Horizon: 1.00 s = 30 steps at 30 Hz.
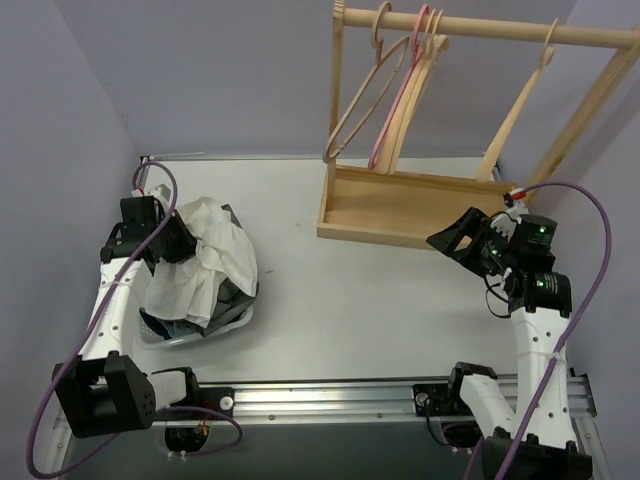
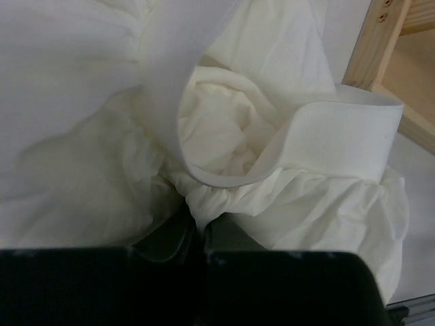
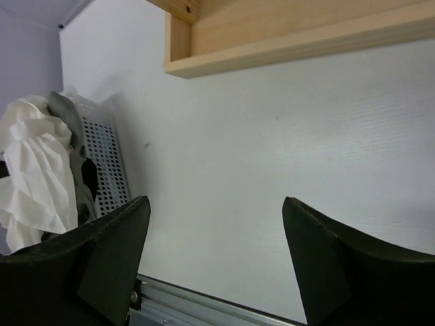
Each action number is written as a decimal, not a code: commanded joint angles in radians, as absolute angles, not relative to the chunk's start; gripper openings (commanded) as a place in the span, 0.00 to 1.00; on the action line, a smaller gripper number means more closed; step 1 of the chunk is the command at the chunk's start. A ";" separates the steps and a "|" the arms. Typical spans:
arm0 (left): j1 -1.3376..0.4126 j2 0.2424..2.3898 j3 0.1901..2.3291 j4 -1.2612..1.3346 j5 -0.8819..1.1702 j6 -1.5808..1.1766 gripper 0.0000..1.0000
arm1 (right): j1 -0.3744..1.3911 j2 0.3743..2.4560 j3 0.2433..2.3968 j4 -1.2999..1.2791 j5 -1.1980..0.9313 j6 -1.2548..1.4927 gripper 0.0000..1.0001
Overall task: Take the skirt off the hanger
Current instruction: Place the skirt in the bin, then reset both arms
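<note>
Top view: skirt (image 1: 215,262) fills basket (image 1: 232,318) (grey beneath).

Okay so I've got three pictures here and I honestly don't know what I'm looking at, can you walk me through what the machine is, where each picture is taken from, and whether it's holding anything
These are two robot arms bolted at the near edge of a table. The overhead picture looks down from behind them. The other two come from small cameras on each wrist.

On the table sit a grey basket piled with clothes, a white garment on top, and a wooden rack with several wooden hangers and one pink hanger, all bare.

The left gripper is shut, with white fabric bunched right at its fingers; it looks pinched, though I cannot be sure. The right gripper is open and empty above the table.
</note>
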State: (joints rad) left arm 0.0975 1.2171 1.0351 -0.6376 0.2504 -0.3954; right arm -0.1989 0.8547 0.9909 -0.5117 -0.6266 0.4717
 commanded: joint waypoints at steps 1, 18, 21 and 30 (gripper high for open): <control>0.107 1.117 0.976 -0.517 0.364 -0.514 0.08 | -0.166 0.925 0.960 -0.595 -0.574 0.338 0.74; 0.083 0.970 1.150 -0.702 0.134 -0.638 0.94 | -0.097 1.029 0.999 -0.597 -0.500 0.331 0.83; 0.037 0.968 1.227 -0.719 0.091 -0.655 0.94 | -0.097 1.026 0.996 -0.589 -0.525 0.334 0.85; -0.336 1.086 1.390 -0.682 0.106 -0.661 0.94 | -0.100 0.997 0.928 -0.554 -0.607 0.379 0.89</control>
State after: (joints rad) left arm -0.2592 1.0782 1.3705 -0.7044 0.1123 -0.6449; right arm -0.1032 1.0237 0.9524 -0.5751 -0.5507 0.3523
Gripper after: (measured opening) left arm 0.939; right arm 0.887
